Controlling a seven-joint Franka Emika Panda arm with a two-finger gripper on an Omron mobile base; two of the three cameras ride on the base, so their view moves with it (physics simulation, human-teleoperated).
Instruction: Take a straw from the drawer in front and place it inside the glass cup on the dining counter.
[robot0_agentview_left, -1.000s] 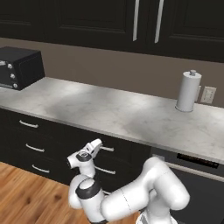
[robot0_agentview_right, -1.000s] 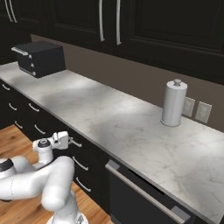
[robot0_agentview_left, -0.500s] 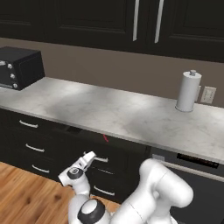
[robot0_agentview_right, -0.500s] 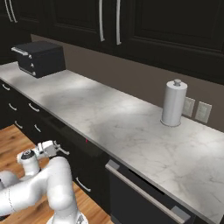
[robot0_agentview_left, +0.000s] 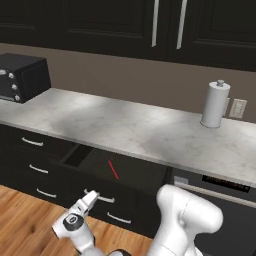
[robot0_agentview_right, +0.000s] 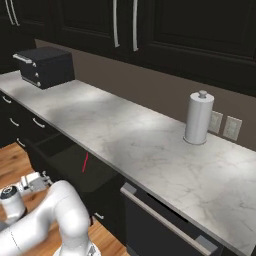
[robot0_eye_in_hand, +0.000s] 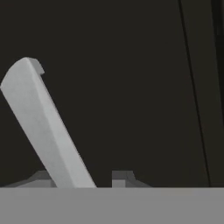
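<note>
Drawer (robot0_agentview_left: 125, 172) pulled out so straw (robot0_agentview_left: 113, 169) lies reachable; my gripper (robot0_agentview_left: 90, 199) at handle (robot0_eye_in_hand: 48, 127), can't tell jaw gap or grip

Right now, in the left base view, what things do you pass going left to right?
Black toaster oven → claw at the handle → red straw in the open drawer → paper-towel roll → wall outlet.
</note>
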